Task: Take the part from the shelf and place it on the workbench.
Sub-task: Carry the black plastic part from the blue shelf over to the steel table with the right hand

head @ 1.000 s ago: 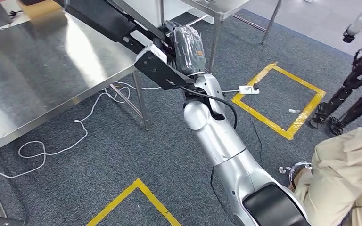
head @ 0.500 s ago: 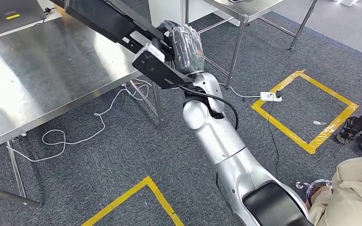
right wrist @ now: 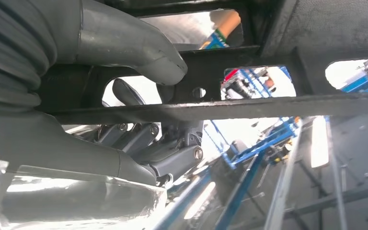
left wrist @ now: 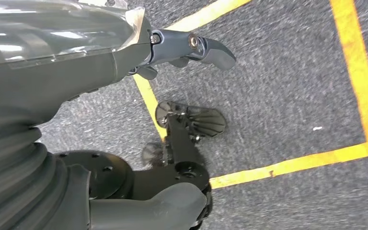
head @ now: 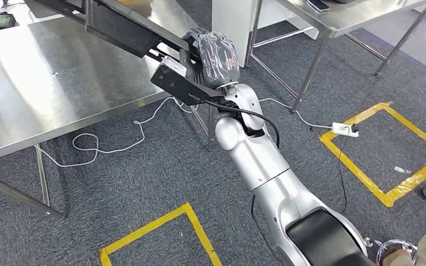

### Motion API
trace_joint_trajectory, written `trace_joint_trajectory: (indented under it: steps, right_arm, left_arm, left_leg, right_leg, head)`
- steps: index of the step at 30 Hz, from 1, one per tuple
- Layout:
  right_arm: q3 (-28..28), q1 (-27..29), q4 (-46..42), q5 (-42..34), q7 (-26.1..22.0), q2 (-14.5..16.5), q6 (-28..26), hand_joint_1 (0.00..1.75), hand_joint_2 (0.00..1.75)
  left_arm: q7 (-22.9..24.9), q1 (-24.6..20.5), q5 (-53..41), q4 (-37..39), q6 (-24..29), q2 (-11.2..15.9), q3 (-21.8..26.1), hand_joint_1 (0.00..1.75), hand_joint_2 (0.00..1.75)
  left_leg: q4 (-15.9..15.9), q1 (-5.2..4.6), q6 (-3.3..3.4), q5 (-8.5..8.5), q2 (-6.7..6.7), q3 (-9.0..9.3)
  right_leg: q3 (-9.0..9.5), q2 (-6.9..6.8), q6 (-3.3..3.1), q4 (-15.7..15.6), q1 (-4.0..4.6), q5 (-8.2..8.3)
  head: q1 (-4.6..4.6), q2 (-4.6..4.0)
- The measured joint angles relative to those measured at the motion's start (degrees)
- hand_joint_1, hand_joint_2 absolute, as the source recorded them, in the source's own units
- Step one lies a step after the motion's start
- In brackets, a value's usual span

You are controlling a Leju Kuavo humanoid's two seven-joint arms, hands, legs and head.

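Steel worktop on grey carpet with yellow tape squares; right hand fingers grip black part over worktop edge; left hand fingers' state indeterminable

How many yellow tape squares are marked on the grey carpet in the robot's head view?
2. One yellow tape square lies at the right, beside the white power strip; the other yellow tape square lies at the bottom, cut by the picture's edge. More may lie outside the picture.
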Motion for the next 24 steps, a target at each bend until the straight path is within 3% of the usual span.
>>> trace_joint_trajectory:
  steps: [2, 3, 4, 6, 7, 9, 11, 13, 15, 17, 18, 19, 22, 24]
  right_arm:
    - [0.0, 0.3, 0.3, 0.3, 0.1, -0.5, 0.2, 1.75, 1.75]
    - [0.0, 0.5, 0.5, 0.6, 0.2, -0.6, 0.3, 1.75, 1.75]
    - [0.0, 0.5, 0.7, 0.9, 0.2, -0.7, 0.4, 1.75, 1.75]
    - [0.0, 0.5, 0.8, 1.2, 0.1, -0.9, 0.6, 1.75, 1.75]
    - [0.0, 0.5, 0.9, 1.3, 0.1, -0.9, 0.8, 1.75, 1.75]
    - [0.0, 0.4, 1.1, 1.4, 0.1, -0.9, 1.0, 1.75, 1.75]
    - [0.0, 0.2, 1.3, 1.6, 0.1, -0.9, 1.0, 1.75, 1.75]
    - [0.0, -0.1, 1.5, 1.7, 0.1, -0.7, 1.0, 1.75, 1.75]
    - [0.0, -0.3, 1.6, 1.8, 0.1, -0.6, 1.0, 1.75, 1.75]
    - [0.0, -0.4, 1.9, 1.8, 0.0, -0.6, 1.0, 1.75, 1.75]
    - [0.0, -0.3, 2.1, 1.8, -0.1, -0.6, 1.0, 1.75, 1.75]
    - [0.0, -0.3, 2.2, 1.7, -0.2, -0.6, 1.0, 1.75, 1.75]
    - [0.0, -0.5, 2.4, 1.7, -0.7, -0.4, 1.0, 1.75, 1.75]
    - [0.0, -0.7, 2.5, 1.6, -1.0, -0.3, 0.9, 1.75, 1.75]
  left_arm:
    - [0.0, -0.1, -0.1, 0.0, 0.0, 0.0, 0.0, 0.0, 1.75]
    - [0.0, -0.1, -0.1, 0.0, 0.0, 0.0, 0.0, 0.0, 1.75]
    - [0.1, -0.1, -0.1, 0.0, 0.0, 0.0, 0.0, 0.0, 1.75]
    - [0.1, -0.2, -0.1, 0.0, 0.0, -0.1, 0.0, 0.0, 1.75]
    - [0.1, -0.2, -0.1, 0.0, 0.0, -0.1, 0.0, 0.0, 1.75]
    - [0.1, -0.2, -0.2, 0.0, 0.0, -0.1, 0.0, 0.0, 1.75]
    - [0.1, 0.0, -0.2, 0.0, 0.0, 0.0, 0.0, 0.0, 1.75]
    - [0.1, 0.0, -0.2, 0.0, 0.0, 0.1, 0.0, 0.0, 1.75]
    - [0.1, -0.1, -0.2, 0.0, 0.0, 0.1, 0.0, 0.0, 1.75]
    - [0.1, -0.2, -0.2, 0.0, 0.0, 0.1, 0.0, 0.0, 1.75]
    - [0.1, -0.2, -0.2, 0.0, 0.1, 0.1, 0.0, 0.0, 1.75]
    - [0.1, -0.2, -0.1, 0.0, 0.2, 0.1, 0.0, 0.0, 1.75]
    - [-0.1, -0.2, 0.0, 0.0, 0.3, 0.1, 0.1, 0.0, 1.75]
    - [-0.3, -0.3, 0.2, 0.0, 0.3, 0.1, 0.2, 0.0, 1.75]
  left_leg:
    - [0.0, 0.0, 0.12, -0.03, -1.39, 0.0]
    - [0.1, 0.0, 0.11, -0.05, -2.12, 0.0]
    - [0.1, 0.0, 0.08, -0.06, -2.84, 0.01]
    - [0.4, -0.01, -0.16, -0.18, -4.17, -0.06]
    - [0.6, -0.08, -0.4, -0.28, -4.79, -0.17]
    - [0.8, -0.08, -1.0, -0.37, -5.73, -0.5]
    - [0.9, 0.23, -1.67, -0.37, -6.26, -0.78]
    - [2.6, 0.26, -2.33, -1.55, -4.37, -1.68]
    - [8.6, 0.27, -2.88, -4.62, -1.22, -4.59]
    - [15.5, 0.54, -3.3, -7.1, 0.07, -8.19]
    - [16.7, 0.62, -3.42, -7.05, 0.28, -8.97]
    - [15.6, 0.68, -3.48, -5.95, 0.5, -8.54]
    - [4.6, 0.5, -3.17, -1.1, 3.15, -2.77]
    - [1.2, 0.07, -2.55, -0.47, 4.07, -1.01]
  right_leg:
    - [-3.49, 0.81, 0.1, 6.5, -0.18, -1.91]
    - [-4.03, 0.94, 0.48, 6.9, -0.27, -1.58]
    - [-3.46, 1.09, 0.99, 5.1, -0.35, -0.36]
    - [-0.18, 2.46, 1.91, -2.8, -0.74, 3.28]
    - [1.33, 3.14, 1.99, -6.2, -0.91, 4.67]
    - [2.67, 3.77, 1.62, -9.0, -0.98, 5.77]
    - [2.9, 2.84, 0.9, -9.2, -0.99, 6.03]
    - [3.19, 1.94, 0.01, -9.6, -1.22, 6.24]
    - [3.45, 0.94, -0.7, -9.7, -1.15, 6.16]
    - [3.55, -0.21, -1.02, -9.7, -0.93, 5.98]
    - [3.58, -0.8, -1.08, -9.7, -0.88, 5.91]
    - [3.62, -1.34, -1.07, -9.7, -0.86, 5.84]
    - [3.99, -2.75, -0.62, -9.7, -0.48, 5.38]
    - [4.23, -3.59, -0.11, -9.7, 0.07, 5.05]
  head:
    - [0.11, 0.0]
    - [0.12, 0.0]
    - [0.12, 0.0]
    - [0.14, 0.0]
    - [0.12, 0.01]
    - [0.09, 0.01]
    - [0.09, 0.02]
    - [-0.21, 0.01]
    - [-0.68, 0.0]
    - [-0.84, 0.01]
    - [-0.85, 0.01]
    - [-0.87, 0.01]
    - [-0.9, 0.01]
    - [-0.68, 0.01]
